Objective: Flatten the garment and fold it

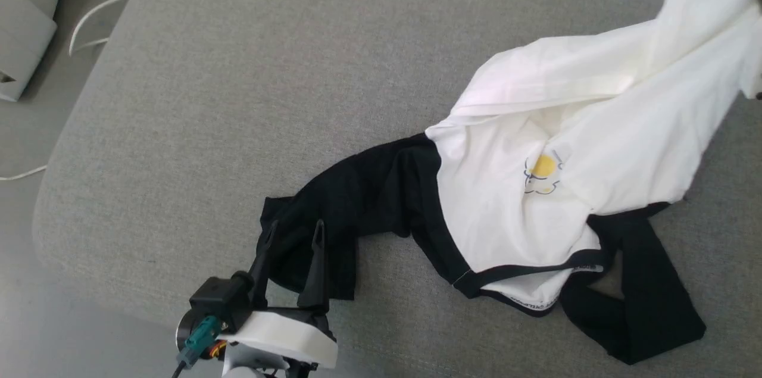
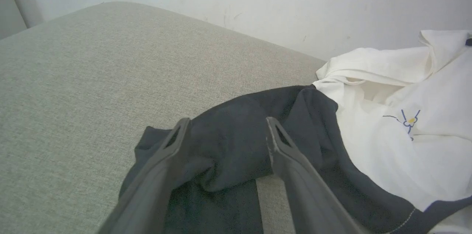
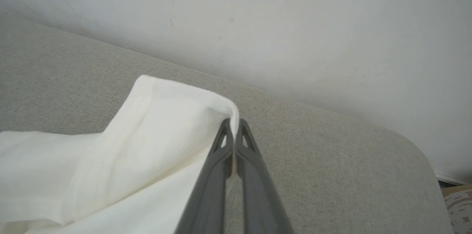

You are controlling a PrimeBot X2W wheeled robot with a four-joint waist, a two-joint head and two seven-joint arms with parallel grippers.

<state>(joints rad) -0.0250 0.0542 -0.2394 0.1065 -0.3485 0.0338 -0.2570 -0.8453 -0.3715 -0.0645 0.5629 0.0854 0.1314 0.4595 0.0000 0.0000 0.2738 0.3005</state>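
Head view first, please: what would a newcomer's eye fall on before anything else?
A crumpled white T-shirt with a yellow-and-blue chest print sprawls across the right of the grey upholstered surface, one black sleeve trailing toward the lower left. There the left gripper stands open over that sleeve. In the right wrist view, the right gripper is shut on the T-shirt's white edge.
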